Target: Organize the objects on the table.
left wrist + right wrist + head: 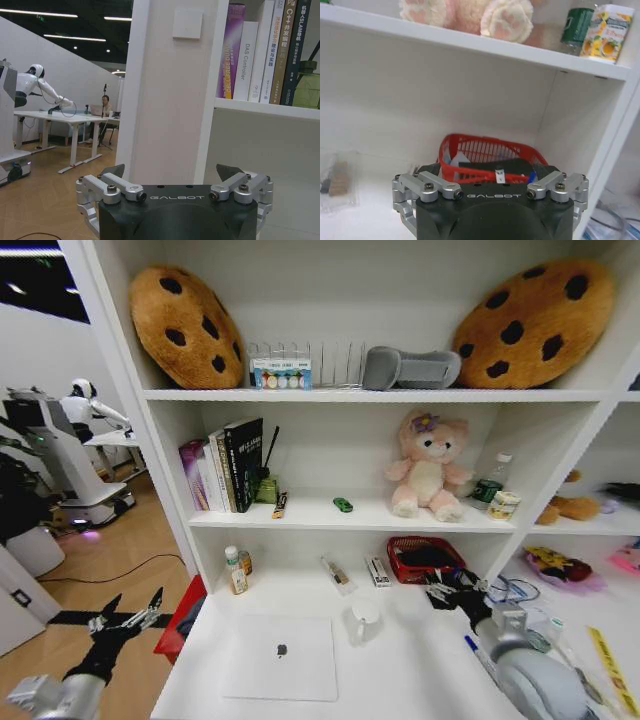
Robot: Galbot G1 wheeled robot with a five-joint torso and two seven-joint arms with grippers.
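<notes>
- The table [420, 680] is white, with white shelves standing at its back.
- The laptop [281, 658] lies flat and shut on the table, at about 6 o'clock in the head view (it has a small apple mark on its lid).
- A white cup [365, 617] stands just beside the laptop, at its 2 o'clock.
- A red basket [424, 558] sits at the back of the table, at 1 o'clock from the cup, with dark things inside it.
- The right gripper [440, 592] hangs over the table just in front of the red basket. Its fingers are spread apart and hold nothing.
- In the right wrist view the red basket [490, 157] is right ahead of the right gripper [490, 170].
- The left gripper [128, 612] is out past the table's left edge, over the wood floor, at 8 o'clock. Its fingers are wide open and hold nothing.
- The small green toy car [343, 505] rests on the middle shelf, at 12 o'clock from the cup.
- A pink plush toy [427, 465] sits at 3 o'clock from the car.
- Books [225, 465] stand at 9 o'clock from the car.
- A blue marker pen [474, 649] lies on the table close by the right arm.
</notes>
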